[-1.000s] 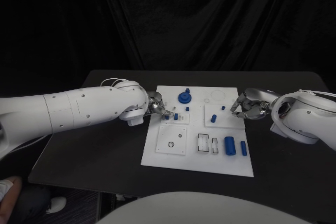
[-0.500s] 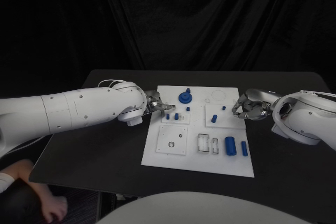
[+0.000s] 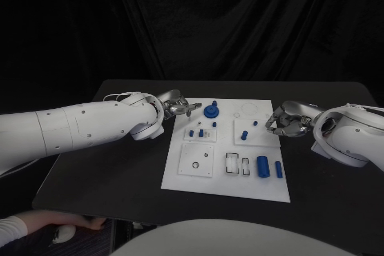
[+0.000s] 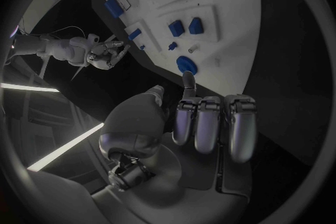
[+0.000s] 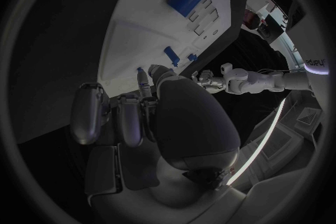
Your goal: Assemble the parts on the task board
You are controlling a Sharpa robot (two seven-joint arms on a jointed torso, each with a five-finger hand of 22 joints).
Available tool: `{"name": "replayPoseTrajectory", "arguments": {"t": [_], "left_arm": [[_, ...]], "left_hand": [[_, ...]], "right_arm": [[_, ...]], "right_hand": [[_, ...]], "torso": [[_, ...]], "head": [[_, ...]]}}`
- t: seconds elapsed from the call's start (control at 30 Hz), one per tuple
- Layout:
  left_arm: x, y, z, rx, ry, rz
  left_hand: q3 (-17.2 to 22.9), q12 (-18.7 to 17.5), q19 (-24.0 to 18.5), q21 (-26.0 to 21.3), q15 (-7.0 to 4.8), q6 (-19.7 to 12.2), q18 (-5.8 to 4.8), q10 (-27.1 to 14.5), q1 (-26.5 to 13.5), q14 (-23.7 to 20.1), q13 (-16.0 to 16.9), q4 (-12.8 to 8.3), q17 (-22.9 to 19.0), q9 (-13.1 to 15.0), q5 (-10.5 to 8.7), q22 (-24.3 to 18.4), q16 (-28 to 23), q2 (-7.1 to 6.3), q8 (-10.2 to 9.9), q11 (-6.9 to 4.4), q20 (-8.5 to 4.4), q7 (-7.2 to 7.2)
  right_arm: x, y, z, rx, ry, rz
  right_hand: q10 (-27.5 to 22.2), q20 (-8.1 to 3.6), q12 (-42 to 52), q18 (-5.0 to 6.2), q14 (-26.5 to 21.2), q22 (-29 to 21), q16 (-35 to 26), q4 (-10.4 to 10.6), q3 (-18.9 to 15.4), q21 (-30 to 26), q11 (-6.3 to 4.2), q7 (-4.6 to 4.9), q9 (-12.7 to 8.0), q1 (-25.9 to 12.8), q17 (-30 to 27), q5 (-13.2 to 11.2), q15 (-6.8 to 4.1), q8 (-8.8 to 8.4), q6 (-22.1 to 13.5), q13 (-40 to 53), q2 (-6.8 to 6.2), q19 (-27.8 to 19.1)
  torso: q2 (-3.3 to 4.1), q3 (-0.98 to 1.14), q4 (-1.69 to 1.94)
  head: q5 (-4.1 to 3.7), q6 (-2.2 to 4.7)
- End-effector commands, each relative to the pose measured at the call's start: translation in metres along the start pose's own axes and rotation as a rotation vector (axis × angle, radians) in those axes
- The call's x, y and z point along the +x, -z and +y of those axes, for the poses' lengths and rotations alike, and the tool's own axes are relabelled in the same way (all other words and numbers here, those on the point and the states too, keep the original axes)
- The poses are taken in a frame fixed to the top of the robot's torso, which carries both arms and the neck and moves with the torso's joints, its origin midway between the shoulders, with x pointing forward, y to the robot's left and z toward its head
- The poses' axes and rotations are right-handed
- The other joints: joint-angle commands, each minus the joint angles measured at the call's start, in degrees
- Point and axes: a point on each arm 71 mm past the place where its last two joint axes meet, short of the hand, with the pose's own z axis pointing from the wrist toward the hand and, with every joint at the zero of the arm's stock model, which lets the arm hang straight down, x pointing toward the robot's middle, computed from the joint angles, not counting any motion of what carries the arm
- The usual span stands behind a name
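A: Nearest, at the task board's [image 3: 226, 178] five o'clock corner, two loose blue cylinders [image 3: 269, 169] lie flat.

B: And the right hand [image 3: 286, 124]?

A: At three o'clock, fingers curled in; I cannot tell whether they hold anything. I'd bring it down squarely over a cylinder, opening wide first.

B: Left hand [image 3: 177, 107]?

A: Far off at eleven o'clock, fingers apart, empty, beside the blue knob [image 3: 211, 111]. Keep it clear of the bench.

One task board [image 3: 226, 184], two hands.
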Motion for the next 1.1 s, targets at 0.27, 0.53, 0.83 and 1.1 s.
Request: {"name": "replayPoseTrajectory", "arguments": {"t": [0.27,0.53,0.83,1.1], "left_arm": [[-0.015,0.003,-0.024,0.468,-0.052,-0.134],[-0.007,-0.013,-0.031,0.557,-0.189,-0.023],[0.007,-0.029,-0.046,0.623,-0.369,0.045],[0.015,-0.038,-0.057,0.632,-0.448,0.070]], "left_hand": [[6.5,-40.2,-37.4,-3.7,5.16,-9.6,3.39,-42.0,25.1,-35.0,-4.6,0.1,-13.7,-0.5,3.58,0.1,-28.3,-4.31,-1.7,5.01,6.52,4.15],[14.3,-64.4,-19.4,-1.8,6.83,-14.7,2.65,-55.9,35.9,-32.8,-26.5,-1.1,-25.7,-18.3,-1.67,7.0,-35.0,-6.91,-13.4,8.38,9.46,6.87],[22.9,-70.0,5.3,-0.1,5.54,-13.7,-0.27,-53.7,37.4,-20.3,-39.9,-4.2,-23.1,-32.6,0.97,14.9,-26.7,-9.33,-14.8,8.02,8.86,3.58],[25.6,-69.9,6.0,-0.2,5.87,-13.2,-0.35,-52.1,36.1,-13.8,-43.9,-6.5,-15.4,-37.1,0.88,15.1,-18.1,-10.49,-14.7,8.38,7.73,2.19]], "right_arm": [[-0.010,0.006,0.001,-0.045,-0.040,-0.160],[-0.012,0.008,-0.002,-0.046,-0.044,-0.179],[-0.013,0.008,-0.001,-0.037,-0.045,-0.206],[-0.014,0.009,-0.002,-0.032,-0.043,-0.209]], "right_hand": [[2.7,-0.14,0.7,0.65,4.5,10.2,1.0,0.1,0.1,1.8,-0.06,-0.29,0.1,-0.3,7.4,1.5,-0.01,0.63,1.1,10.5,-0.49,0.8],[2.8,-0.19,0.8,0.62,4.5,10.3,1.1,0.1,0.1,1.9,-0.14,-0.38,0.1,-0.4,7.4,1.9,-0.06,0.75,1.3,10.6,-0.56,0.9],[2.7,-0.29,0.7,0.62,4.5,10.3,1.0,0.1,0.2,1.9,-0.23,-0.46,0.1,-0.6,7.4,2.8,-0.16,0.83,1.5,10.6,-0.74,1.0],[2.7,-0.31,0.7,0.64,4.5,10.3,1.0,0.1,0.2,1.8,-0.24,-0.47,0.1,-0.7,7.3,3.0,-0.17,0.83,1.5,10.5,-0.86,1.0]], "torso": [[-0.01,-0.03,-0.02],[-0.11,0.05,-0.07],[0.06,-0.06,-0.02],[0.13,-0.15,-0.20]], "head": [[-0.28,0.01],[-0.79,0.01],[-1.52,0.01],[-1.73,0.01]]}}
